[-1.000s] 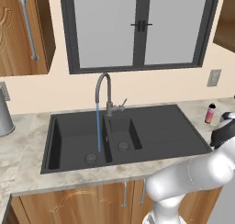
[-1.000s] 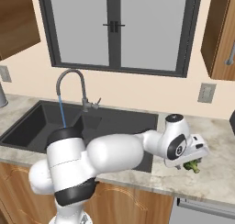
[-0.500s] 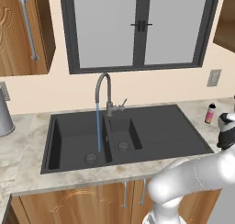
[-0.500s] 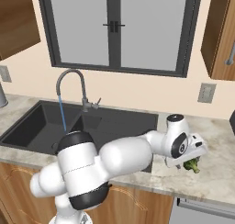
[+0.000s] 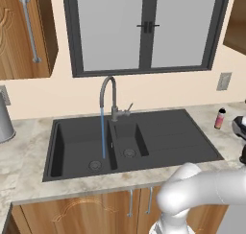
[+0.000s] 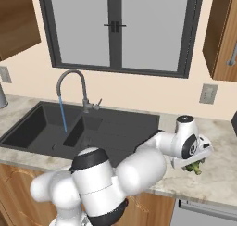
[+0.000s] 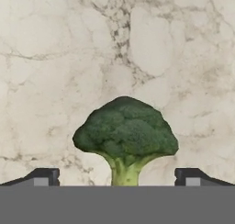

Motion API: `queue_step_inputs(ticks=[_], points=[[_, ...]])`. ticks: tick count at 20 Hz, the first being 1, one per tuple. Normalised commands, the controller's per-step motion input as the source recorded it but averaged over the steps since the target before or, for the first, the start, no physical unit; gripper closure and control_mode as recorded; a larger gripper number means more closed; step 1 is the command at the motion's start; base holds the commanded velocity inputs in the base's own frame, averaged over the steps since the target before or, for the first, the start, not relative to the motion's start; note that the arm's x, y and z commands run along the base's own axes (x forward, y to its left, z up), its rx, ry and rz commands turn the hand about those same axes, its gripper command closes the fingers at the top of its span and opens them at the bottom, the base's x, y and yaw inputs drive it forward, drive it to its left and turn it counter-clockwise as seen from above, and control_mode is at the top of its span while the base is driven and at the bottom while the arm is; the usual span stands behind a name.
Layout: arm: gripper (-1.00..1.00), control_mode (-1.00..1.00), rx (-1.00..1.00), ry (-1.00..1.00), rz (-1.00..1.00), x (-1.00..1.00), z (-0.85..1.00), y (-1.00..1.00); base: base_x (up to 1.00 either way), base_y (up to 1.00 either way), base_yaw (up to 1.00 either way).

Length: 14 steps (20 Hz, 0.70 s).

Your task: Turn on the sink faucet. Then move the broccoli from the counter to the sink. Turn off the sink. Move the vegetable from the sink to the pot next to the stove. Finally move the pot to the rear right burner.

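Water is seen streaming from the sink faucet (image 5: 108, 96) into the large basin of the sink (image 5: 158, 137) at nine o'clock. At three o'clock, the broccoli (image 7: 125, 135) is lying on the marbled worktop (image 7: 55, 71), framed between the fingers of the released, wide-spread pincer (image 7: 117, 176) poised directly above it.

The light is bright, soft and even in all three views, with no visible source and no glare; the pale window (image 5: 146, 29) panes look flatly lit and the dark sink (image 5: 129, 139) stays matte, its basins only slightly darker inside. In the hand view the broccoli (image 7: 125, 136) throws only a faint shadow on the counter (image 7: 69, 58). Edges are slightly soft and pixelated, with no blur or edge distortion.
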Motion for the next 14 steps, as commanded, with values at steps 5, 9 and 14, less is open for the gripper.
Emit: queue_step_inputs(ticks=[5,9,14], points=[[-1.00,-1.00,0.01,0.07,0.06,0.05,-0.24,-0.10,0.00,0.00,0.00],[-1.00,-1.00,0.01,0.05,0.06,0.03,-0.27,-0.09,0.00,0.00,0.00],[-1.00,-1.00,0.02,0.02,0.08,0.01,-0.24,-0.12,0.00,0.00,0.00]])
